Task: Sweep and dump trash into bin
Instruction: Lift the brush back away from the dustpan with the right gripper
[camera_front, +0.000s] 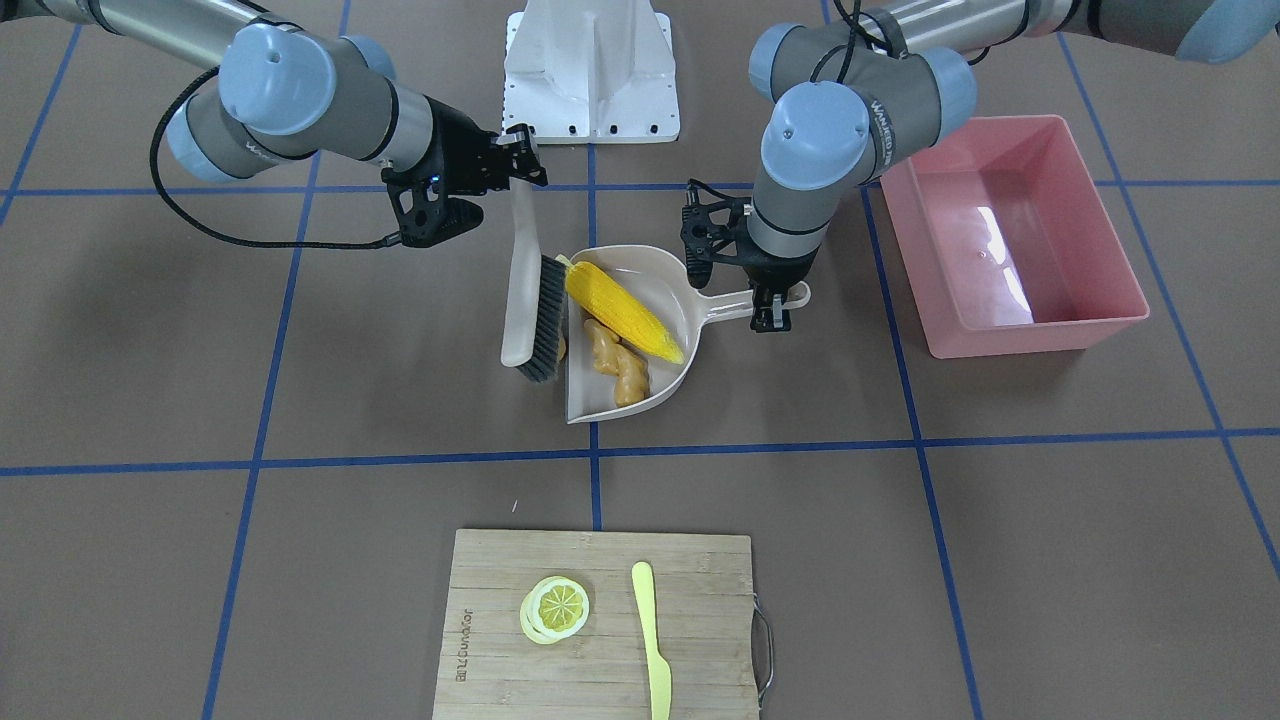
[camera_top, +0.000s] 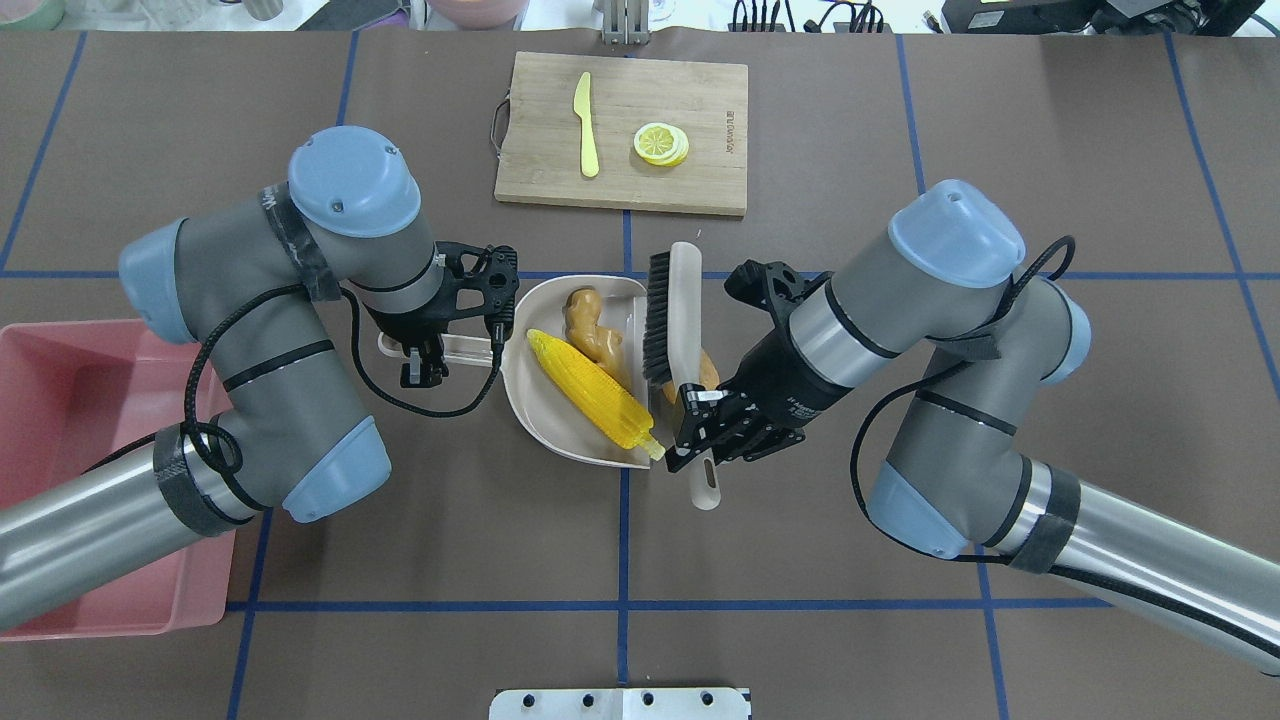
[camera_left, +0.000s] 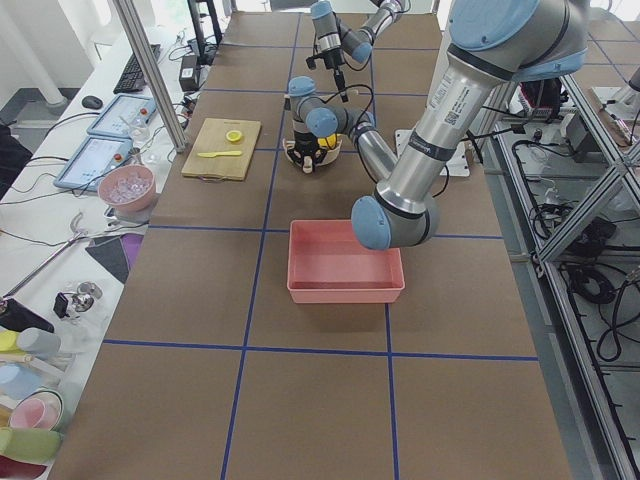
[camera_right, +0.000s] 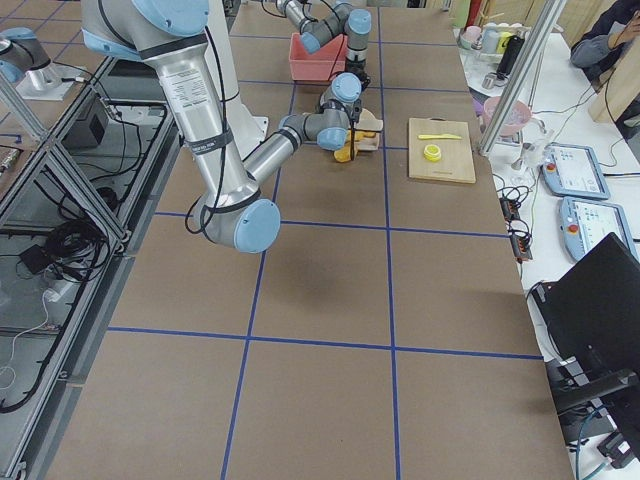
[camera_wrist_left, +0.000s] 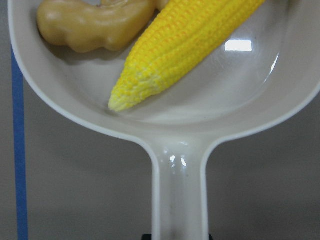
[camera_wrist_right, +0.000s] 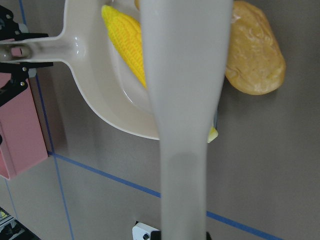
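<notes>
A beige dustpan (camera_front: 655, 285) lies on the table with the yellow corn cob (camera_front: 622, 309) and the tan ginger root (camera_front: 615, 364) inside it. My left gripper (camera_front: 773, 306) is shut on the dustpan's handle (camera_top: 455, 349). My right gripper (camera_top: 700, 412) is shut on the handle of a brush (camera_top: 662, 320), which stands at the pan's open mouth. The brown potato (camera_top: 704, 371) lies on the table outside the pan, on the far side of the brush from it; it also shows in the right wrist view (camera_wrist_right: 255, 55). The pink bin (camera_front: 1030, 335) stands empty beyond my left arm.
A bamboo cutting board (camera_top: 700, 185) with a lemon slice (camera_top: 660, 143) and a pale yellow knife (camera_top: 587, 125) lies at the table's far side from me. The white robot base (camera_front: 590, 70) is behind the pan.
</notes>
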